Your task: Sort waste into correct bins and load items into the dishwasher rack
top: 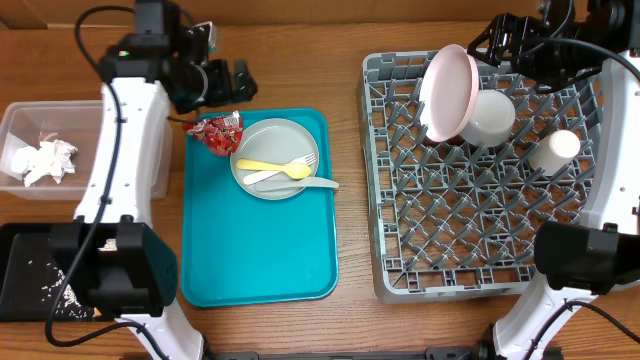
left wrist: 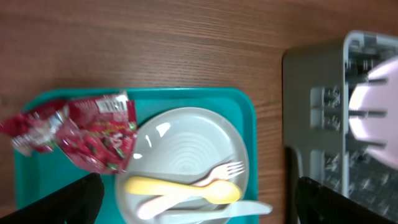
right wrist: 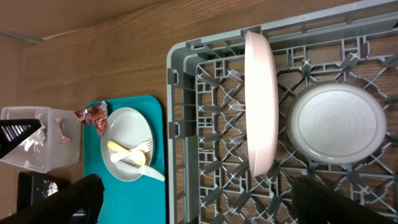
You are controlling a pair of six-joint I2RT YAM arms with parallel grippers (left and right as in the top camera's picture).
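Overhead: your left pincer (top: 228,82) hung wide open and empty over the far corner of the teal tray (top: 260,260). The red wrappers (top: 216,133) lay just below it on the near side, up against the grey plate (top: 275,158). The clear tub (top: 30,112) sat off to its outer side, past the arm. Your right pincer (top: 492,42) was also spread and empty at the far edge of the rack (top: 470,250), well apart from the wrappers. The left arm was plainly nearer.

Left wrist: the fingers (left wrist: 62,199) sat at the bottom corners with nothing between them. The wrappers lay ahead, off toward the finger at the frame's left and not centred. Their long axis ran roughly along the line between the fingers (a wrist turn looked needed, my guess). The yellow cutlery (left wrist: 186,186) sat mid-gap on the plate.

Right wrist: the fingers were apart and held nothing. The pink plate (right wrist: 261,102) stood on edge straight ahead, with the bowl (right wrist: 339,124) just beside it. The wrappers were tiny and far off.
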